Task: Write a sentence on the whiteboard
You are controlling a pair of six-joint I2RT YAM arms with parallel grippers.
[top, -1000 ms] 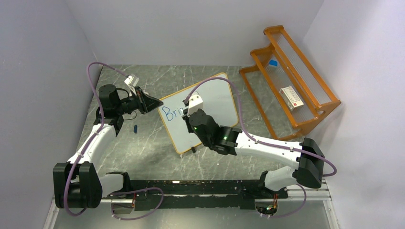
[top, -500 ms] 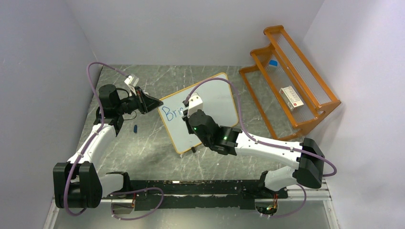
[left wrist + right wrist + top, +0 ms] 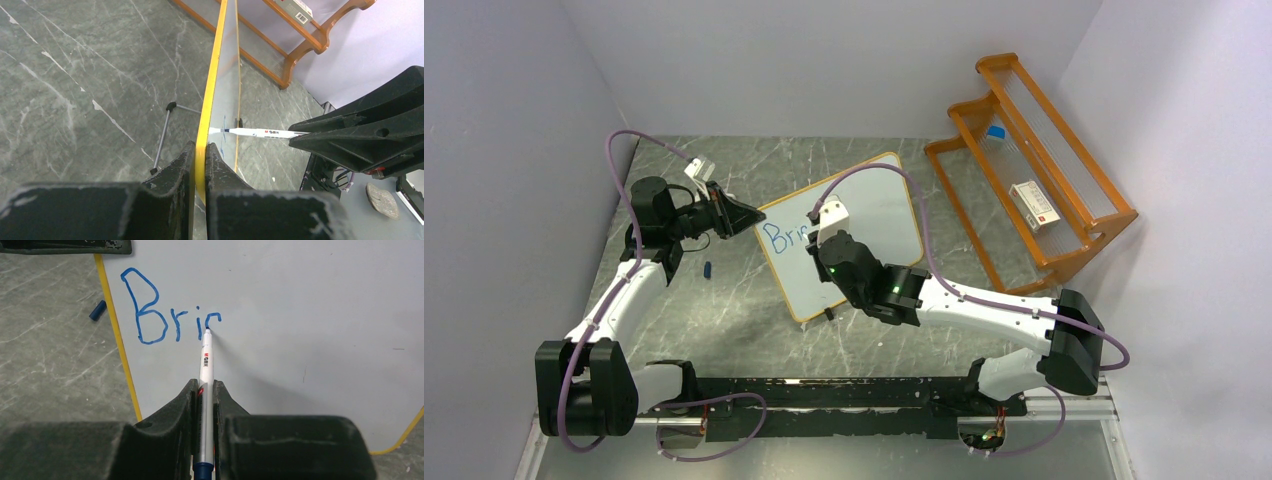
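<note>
Whiteboard (image 3: pixel 886 212) propped on the table (image 3: pixel 724 310), tilted back on a thin wire leg (image 3: pixel 162 135) behind it, writing face towards the arms. The left hand (image 3: pixel 200 150) is closed on the board's orange frame at its left edge, one finger on each face. This grip appears to be there to brace the board, since a light board on a small leg would likely slide or tip under the push of a pen. The right hand (image 3: pixel 205 390), in front of the whiteboard, is clamped on a marker (image 3: pixel 205 357) held along the line of its fingers, so that the tip points straight at the surface. The tip touches the board at the end of a short blue arc. The lettering (image 3: pixel 160 320) sits in the board's upper left corner and reads "Bri" plus that arc, apparently the start of a fourth letter. The sentence is thus barely begun, and most of the board is bare to the right of and below the writing. A small blue cap (image 3: pixel 97 310), presumably the marker's, lies on the table just left of the whiteboard. An orange rack (image 3: pixel 1034 170) stands well apart to the whiteboard's right, out of the way of both arms.
</note>
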